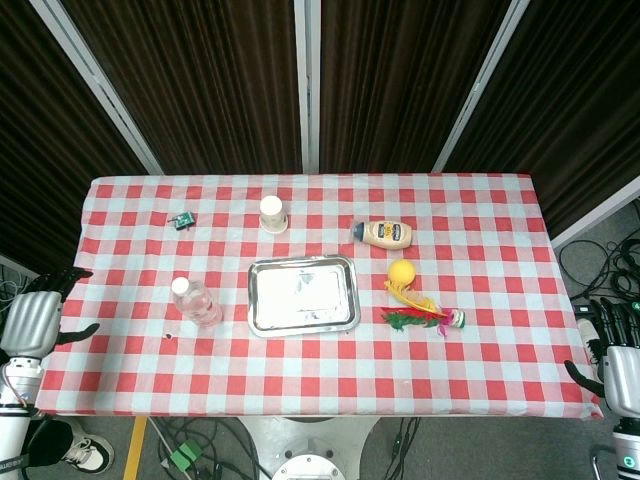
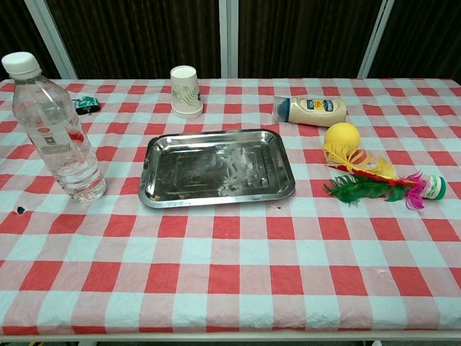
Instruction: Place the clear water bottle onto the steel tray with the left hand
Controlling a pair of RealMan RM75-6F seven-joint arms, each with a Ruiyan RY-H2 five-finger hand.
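1. chest view: nearest the camera is the red-and-white checked tablecloth (image 2: pixel 230 288), running to the bottom edge.
2. the clear water bottle (image 2: pixel 54 130) stands upright with its white cap on, on the cloth well left of the steel tray (image 2: pixel 216 169), not touching it.
3. behind the tray an upturned paper cup (image 2: pixel 186 91); to the right a mayonnaise bottle (image 2: pixel 313 110) on its side, a yellow ball (image 2: pixel 342 135) and a feathered shuttlecock (image 2: pixel 382 184).
4. neither hand shows in this view.
5. head view: the left hand (image 1: pixel 35 315) hangs off the table's left edge, fingers apart, holding nothing, well away from the bottle.
6. the right hand (image 1: pixel 618 350) sits off the right edge, fingers extended and apart, holding nothing.
7. a small green object (image 1: pixel 182 219) lies near the far left.
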